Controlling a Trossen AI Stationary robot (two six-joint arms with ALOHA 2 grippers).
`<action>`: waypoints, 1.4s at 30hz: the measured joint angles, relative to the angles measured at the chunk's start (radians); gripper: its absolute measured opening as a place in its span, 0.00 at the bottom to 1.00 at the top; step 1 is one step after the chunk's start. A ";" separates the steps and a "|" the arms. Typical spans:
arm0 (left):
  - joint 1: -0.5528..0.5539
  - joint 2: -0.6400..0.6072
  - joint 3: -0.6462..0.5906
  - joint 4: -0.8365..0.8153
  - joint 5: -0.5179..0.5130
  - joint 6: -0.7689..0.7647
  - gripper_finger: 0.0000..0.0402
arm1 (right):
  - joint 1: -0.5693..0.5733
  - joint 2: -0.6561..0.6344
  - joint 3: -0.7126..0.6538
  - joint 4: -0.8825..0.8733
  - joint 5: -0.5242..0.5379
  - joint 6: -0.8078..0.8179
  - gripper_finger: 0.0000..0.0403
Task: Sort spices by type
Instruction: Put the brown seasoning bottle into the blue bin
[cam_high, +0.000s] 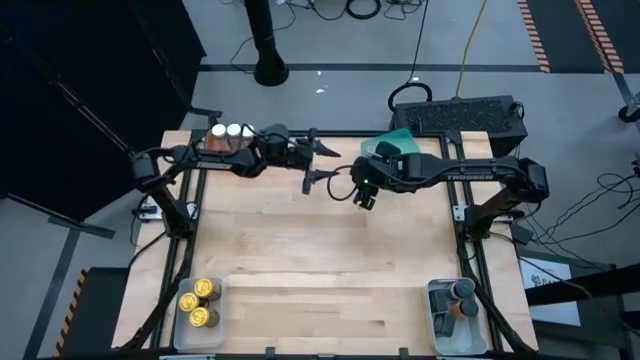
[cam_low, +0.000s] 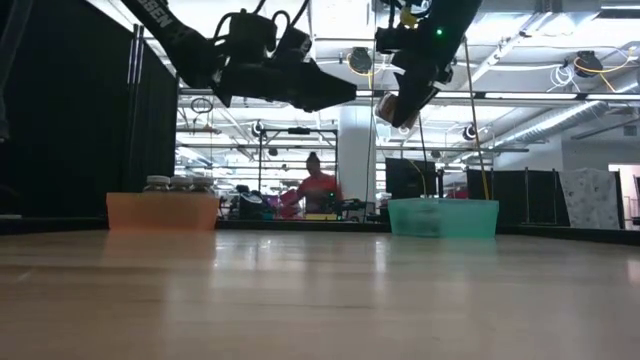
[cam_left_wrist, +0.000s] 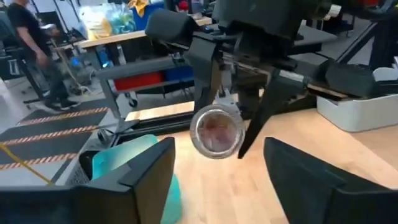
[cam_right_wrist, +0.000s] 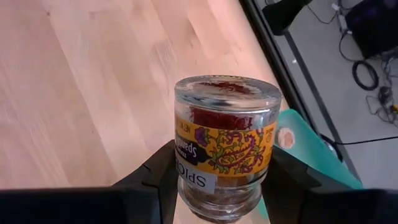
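Observation:
A small glass spice jar (cam_right_wrist: 225, 140) with a yellow and purple label and red threads inside hangs over the far middle of the table, with my right gripper (cam_high: 362, 198) shut on it. In the left wrist view the jar's round glass end (cam_left_wrist: 217, 132) faces my left gripper (cam_left_wrist: 217, 180). That gripper stands open just to the jar's left (cam_high: 322, 163), pointing level, with nothing between its fingers. In the low view both grippers are well above the table, and the jar (cam_low: 390, 108) sits below the right one. My right gripper pinches the jar's two opposite sides between its two fingers, at the end nearer the wrist (cam_right_wrist: 189, 179). The fingers come slanting down from the table's right. The jar is lifted clear of the table and tilted, its free glass end (cam_right_wrist: 227, 87) pointing away along the fingers.
An orange tray (cam_high: 212, 152) with white-topped jars stands at the far left, and a teal tray (cam_high: 397, 140) at the far middle right. Clear trays sit at the near corners: gold jars on the left (cam_high: 200, 305), grey-lidded and dark ones on the right (cam_high: 455, 305). The table's middle (cam_high: 320, 260) is bare wood.

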 joint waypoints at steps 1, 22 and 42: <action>-0.005 0.000 0.002 -0.001 -0.004 0.002 0.64 | -0.002 0.000 0.000 0.000 0.008 -0.008 0.39; -0.016 0.196 0.203 -0.005 0.004 -0.158 0.68 | -0.013 0.001 0.000 -0.009 0.018 -0.017 0.39; -0.024 0.217 0.205 -0.003 0.100 -0.047 0.68 | -0.013 0.002 0.000 0.000 0.008 -0.026 0.39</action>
